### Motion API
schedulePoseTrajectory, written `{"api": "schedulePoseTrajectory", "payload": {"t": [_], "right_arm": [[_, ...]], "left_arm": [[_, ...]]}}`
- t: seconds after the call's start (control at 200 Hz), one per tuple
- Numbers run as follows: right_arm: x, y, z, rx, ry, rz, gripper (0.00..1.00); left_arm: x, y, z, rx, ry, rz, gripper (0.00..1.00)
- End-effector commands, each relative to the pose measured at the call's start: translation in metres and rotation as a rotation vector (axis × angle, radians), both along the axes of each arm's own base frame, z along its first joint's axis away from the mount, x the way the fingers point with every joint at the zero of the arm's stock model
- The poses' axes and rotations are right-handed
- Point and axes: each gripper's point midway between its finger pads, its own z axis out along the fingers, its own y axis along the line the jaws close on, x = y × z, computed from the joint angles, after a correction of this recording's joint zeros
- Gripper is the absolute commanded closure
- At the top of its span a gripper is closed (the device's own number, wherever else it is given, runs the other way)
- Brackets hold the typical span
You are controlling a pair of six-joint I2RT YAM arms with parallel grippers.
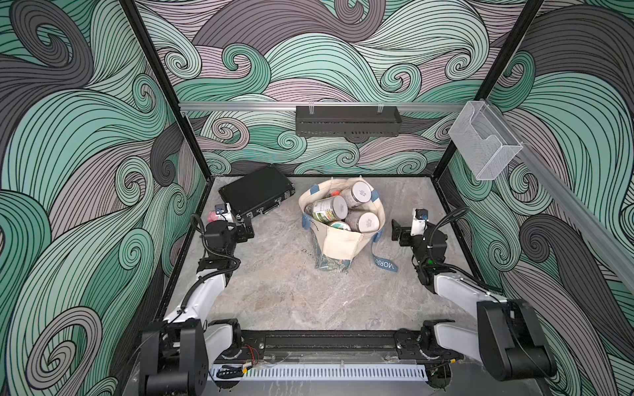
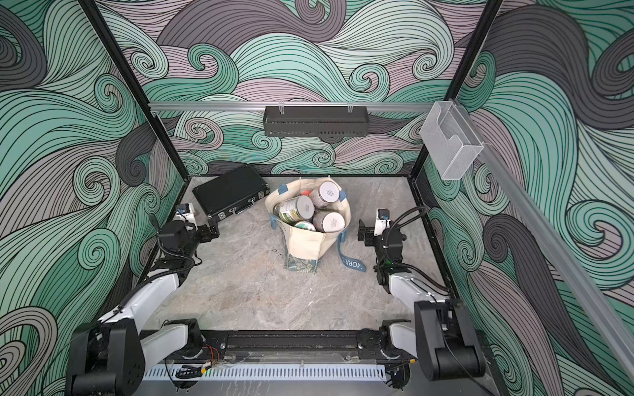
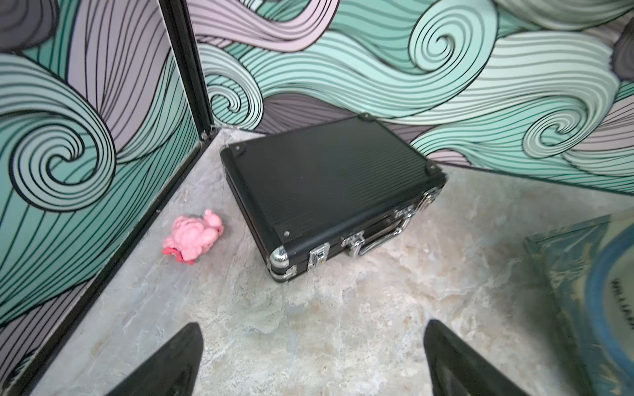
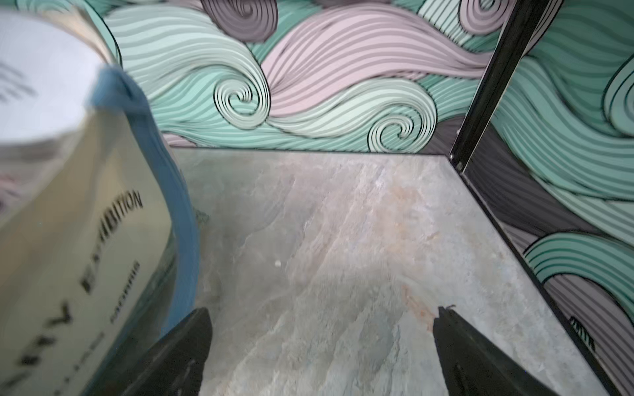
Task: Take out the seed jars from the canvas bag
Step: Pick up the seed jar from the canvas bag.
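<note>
Now, canvas bag [image 1: 339, 245] at frame centre, seed jars [image 1: 360, 193] packed in its mouth. Left tool [image 1: 248, 229], right tool [image 1: 397, 232] both wide, empty. I plan a vertical grasp on the uppermost jar.

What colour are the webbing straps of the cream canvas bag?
The straps are blue-grey with white lettering, clearest in a top view.
</note>
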Motion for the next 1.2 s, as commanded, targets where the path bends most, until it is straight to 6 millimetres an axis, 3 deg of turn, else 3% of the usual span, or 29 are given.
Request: {"api": "schedulePoseTrajectory", "payload": {"t": [0.0, 0.12, 0.29, 0.435, 0.51, 0.605, 0.695, 0.79, 0.891, 0.946, 1.056, 1.196], "right_arm": [[-0.007, 0.003, 0.018, 0.055, 0.024, 0.0, 0.01], [-0.023, 0.006, 0.057, 0.117, 0.011, 0.011, 0.01], [-0.062, 0.013, 0.107, 0.272, -0.077, 0.053, 0.01], [-0.107, 0.016, 0.139, 0.361, -0.017, 0.074, 0.01], [-0.125, 0.02, 0.149, 0.352, 0.051, 0.094, 0.01], [-0.134, 0.027, 0.158, 0.394, 0.082, 0.123, 0.01], [-0.133, 0.026, 0.157, 0.493, 0.097, 0.089, 0.01], [-0.124, 0.045, 0.166, 0.551, 0.138, 0.179, 0.01], [-0.111, 0.071, 0.174, 0.611, 0.211, 0.305, 0.01], [-0.105, 0.084, 0.177, 0.642, 0.245, 0.364, 0.01], [-0.093, 0.107, 0.172, 0.66, 0.331, 0.439, 0.01], [-0.082, 0.143, 0.162, 0.648, 0.476, 0.521, 0.01]], "left_arm": [[-0.008, -0.023, 0.045, -0.056, -0.061, -0.112, 0.01], [-0.017, -0.048, 0.099, -0.121, -0.178, -0.243, 0.01], [-0.035, -0.063, 0.168, -0.252, -0.203, -0.298, 0.01], [-0.049, -0.066, 0.211, -0.291, -0.23, -0.297, 0.01], [-0.056, -0.081, 0.222, -0.25, -0.224, -0.377, 0.01], [-0.058, -0.102, 0.209, -0.173, -0.193, -0.489, 0.01], [-0.056, -0.103, 0.189, -0.191, -0.163, -0.49, 0.01], [-0.054, -0.09, 0.179, -0.224, -0.174, -0.395, 0.02], [-0.051, -0.059, 0.153, -0.314, -0.166, -0.181, 0.01], [-0.049, -0.054, 0.143, -0.357, -0.171, -0.139, 0.01], [-0.04, -0.061, 0.133, -0.39, -0.116, -0.164, 0.02], [-0.021, -0.09, 0.115, -0.463, -0.021, -0.302, 0.01]]}}
